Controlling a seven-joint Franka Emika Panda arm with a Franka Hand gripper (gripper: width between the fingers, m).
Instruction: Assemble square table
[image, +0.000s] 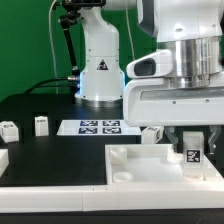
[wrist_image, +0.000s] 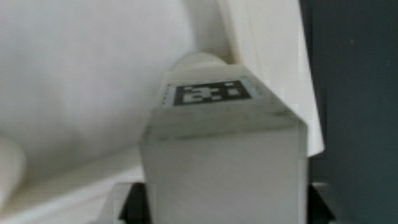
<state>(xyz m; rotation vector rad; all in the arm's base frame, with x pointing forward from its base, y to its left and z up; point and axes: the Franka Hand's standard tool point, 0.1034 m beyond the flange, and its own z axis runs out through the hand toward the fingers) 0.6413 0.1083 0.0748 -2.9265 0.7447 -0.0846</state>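
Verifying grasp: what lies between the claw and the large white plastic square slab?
A small white tagged leg, gripped by the claw, in both views.

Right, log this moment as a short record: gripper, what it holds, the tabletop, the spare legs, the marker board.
gripper: shut on held leg
held leg: upright, tag showing, over the tabletop; contact cannot be told
tabletop: hollow face up, exterior view's right
loose legs: at least two, exterior view's left, apart from tabletop
marker board: flat, behind tabletop
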